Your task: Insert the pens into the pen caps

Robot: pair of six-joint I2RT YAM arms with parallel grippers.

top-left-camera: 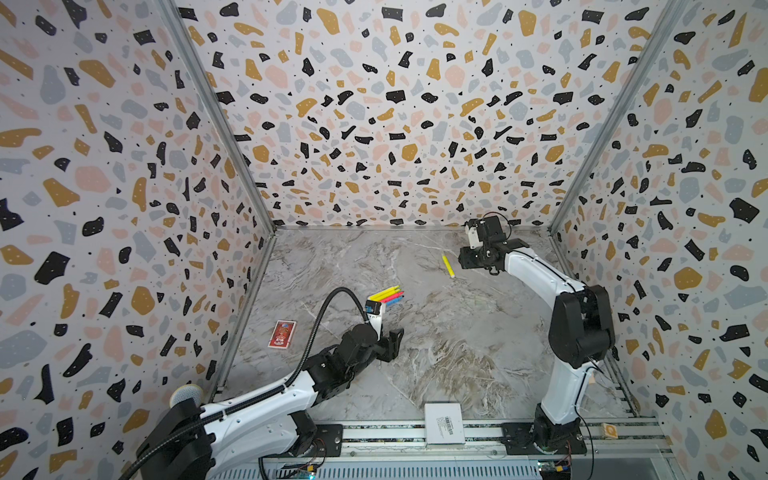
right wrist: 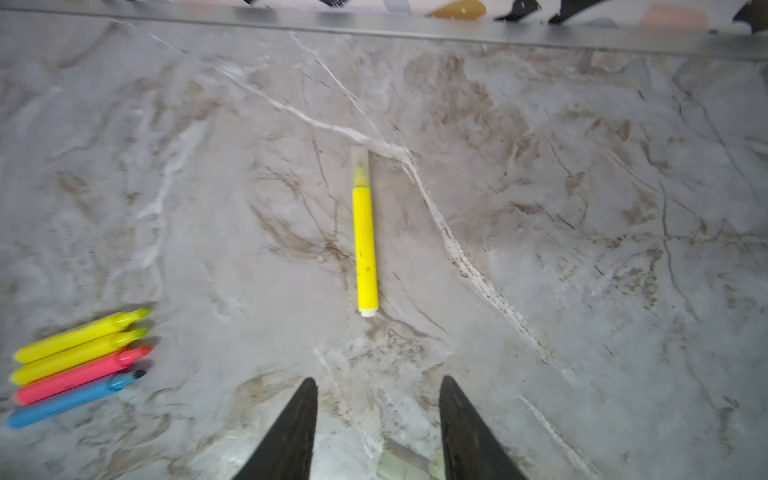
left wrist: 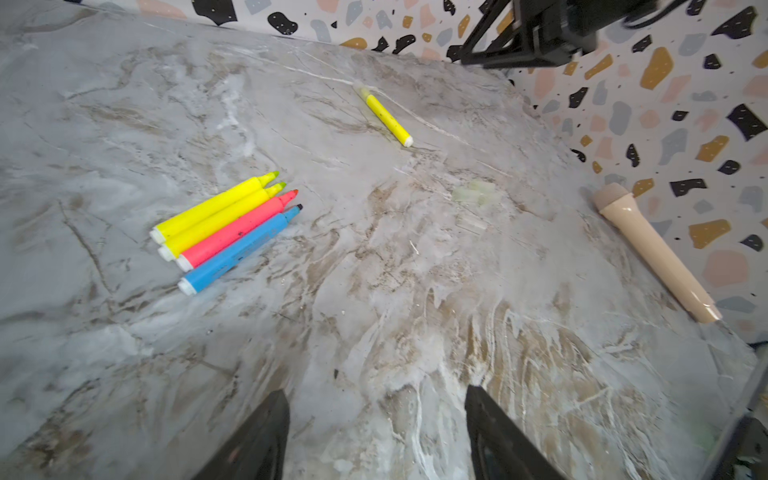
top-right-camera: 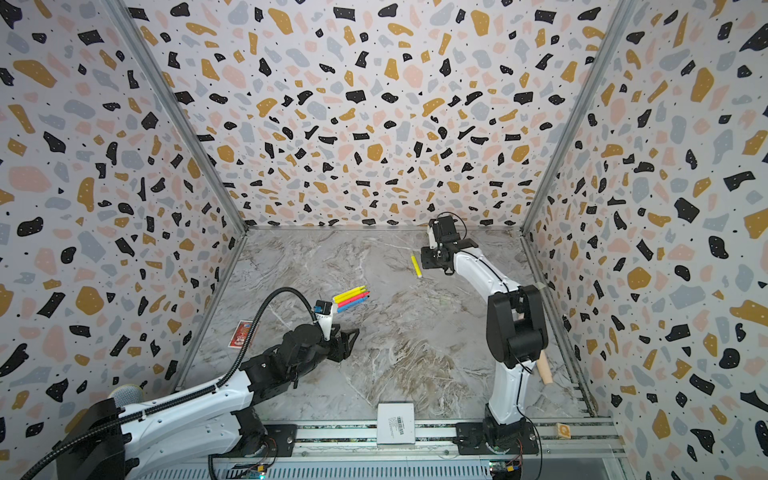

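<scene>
4 uncapped pens (left wrist: 226, 232) together, 1 capped yellow pen (left wrist: 386, 116) apart, left pincer (left wrist: 376, 392) and right pincer (right wrist: 378, 380) released

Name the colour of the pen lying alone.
The lone pen is yellow; right wrist view shows it best.

Four pens (top-left-camera: 386, 296) side by side, left-centre on table (top-left-camera: 436, 332); fifth pen (top-left-camera: 448, 266) apart, behind-right; handle (top-right-camera: 544, 370) far right.

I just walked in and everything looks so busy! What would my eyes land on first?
Probably the four bright pens lying side by side near the middle of the grey marble table: two yellow, one pink, one blue, all uncapped. Next, a lone yellow pen with a clear cap lies farther back, apart from them. The speckled walls all around are loud too.
</scene>
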